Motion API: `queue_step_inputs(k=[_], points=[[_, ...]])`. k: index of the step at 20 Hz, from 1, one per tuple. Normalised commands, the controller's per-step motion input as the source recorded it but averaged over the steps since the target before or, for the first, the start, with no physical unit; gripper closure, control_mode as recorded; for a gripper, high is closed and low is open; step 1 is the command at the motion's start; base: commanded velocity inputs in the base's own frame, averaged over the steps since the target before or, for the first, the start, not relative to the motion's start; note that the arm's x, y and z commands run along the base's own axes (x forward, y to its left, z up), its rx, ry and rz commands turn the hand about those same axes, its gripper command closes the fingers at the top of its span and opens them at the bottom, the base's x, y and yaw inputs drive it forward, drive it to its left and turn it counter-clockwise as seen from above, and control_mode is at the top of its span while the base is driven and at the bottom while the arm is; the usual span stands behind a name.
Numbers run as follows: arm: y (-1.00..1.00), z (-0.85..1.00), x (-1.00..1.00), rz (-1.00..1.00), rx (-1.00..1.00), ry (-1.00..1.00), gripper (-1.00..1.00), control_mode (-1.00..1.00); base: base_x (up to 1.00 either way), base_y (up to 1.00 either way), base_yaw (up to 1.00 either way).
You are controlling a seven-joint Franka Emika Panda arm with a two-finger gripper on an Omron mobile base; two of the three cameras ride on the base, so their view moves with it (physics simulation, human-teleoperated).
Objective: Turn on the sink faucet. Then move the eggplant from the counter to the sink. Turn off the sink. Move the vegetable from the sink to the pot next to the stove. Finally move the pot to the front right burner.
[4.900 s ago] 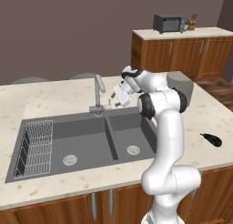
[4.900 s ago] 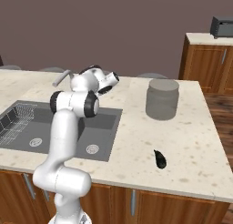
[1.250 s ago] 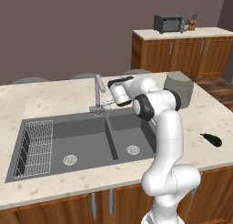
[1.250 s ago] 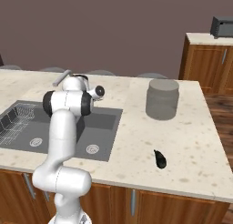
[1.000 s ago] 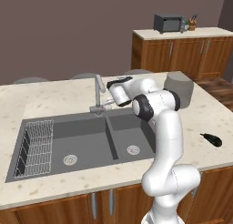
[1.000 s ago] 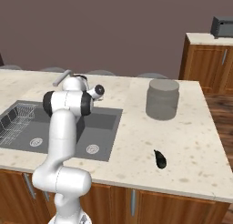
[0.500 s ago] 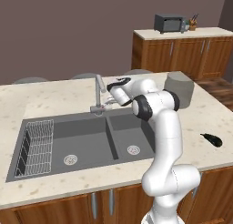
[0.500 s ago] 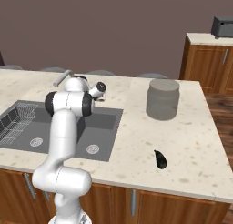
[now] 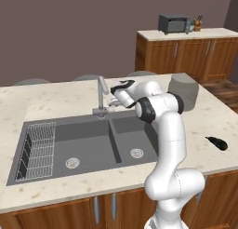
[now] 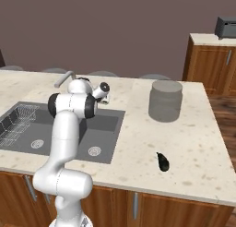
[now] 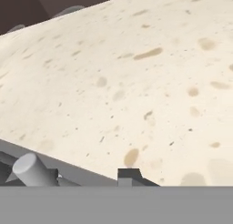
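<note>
The sink faucet (image 9: 99,94) stands behind the divider of the dark grey sink (image 9: 88,130), and its spout (image 10: 64,78) points forward over the sink. My gripper (image 9: 113,101) hangs just right of the faucet's base, level with the small side lever (image 11: 32,170). One dark fingertip (image 11: 129,175) stands to the right of that lever, with the jaws parted and nothing gripped. No water stream is visible. The eggplant (image 9: 216,143) (image 10: 162,161) lies on the counter (image 9: 56,95) far to the right, near the front edge. The pot and the stove are out of view.
A grey cylinder (image 9: 182,90) (image 10: 166,100) stands on the counter right of the sink. A wire rack (image 9: 39,144) fills the left end of the left basin. Brown cabinets with a microwave (image 9: 175,23) stand at the back right.
Several seconds ago the hand was higher and right of the faucet; it has come down to the lever. Over the last second the arm barely moves and the jaws spread.
</note>
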Motion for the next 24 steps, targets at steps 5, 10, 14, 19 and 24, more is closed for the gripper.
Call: queue_step_inputs(k=[5,10,14,19,24], points=[[-0.66,-0.53,0.0,-0.07,0.03,0.04,1.0,-1.0,0.0,0.0,0.0],[-0.71,-0.58,0.0,-0.08,0.03,0.04,1.0,-1.0,0.0,0.0,0.0],[-0.72,-0.59,0.0,-0.08,0.03,0.03,1.0,-1.0,0.0,0.0,0.0],[-0.72,-0.61,0.0,-0.07,0.02,0.01,1.0,-1.0,0.0,0.0,0.0],[-0.69,-0.55,0.0,-0.07,0.04,0.03,1.0,-1.0,0.0,0.0,0.0]])
